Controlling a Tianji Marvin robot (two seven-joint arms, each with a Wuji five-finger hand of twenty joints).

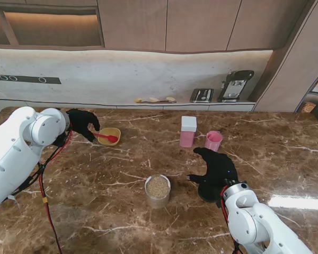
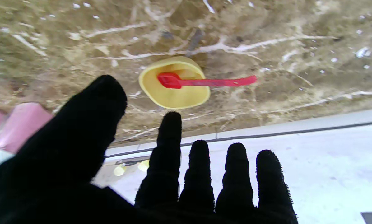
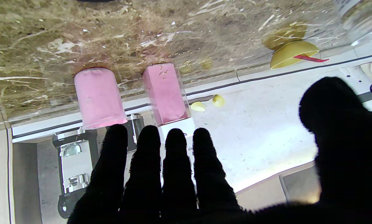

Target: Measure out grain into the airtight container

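Note:
A yellow bowl point(image 1: 109, 136) sits at the left of the marble table with a red spoon point(image 1: 107, 137) resting in it, handle toward my left hand point(image 1: 82, 123). That black-gloved hand hovers just beside the bowl, fingers spread, holding nothing; its wrist view shows the yellow bowl point(image 2: 174, 83) and red spoon point(image 2: 204, 81) beyond the fingertips. A clear jar of grain point(image 1: 157, 189) stands near the middle. A pink container with a white lid point(image 1: 188, 131) and a pink cup point(image 1: 213, 141) stand farther back. My right hand point(image 1: 216, 169) is open between the jar and the cup.
A toaster point(image 1: 201, 95), a coffee machine point(image 1: 235, 84) and small yellow items point(image 1: 155, 99) sit on the back counter ledge. A dark round object lies under my right wrist. The right wrist view shows the pink cup point(image 3: 98, 98) and pink container point(image 3: 165, 93).

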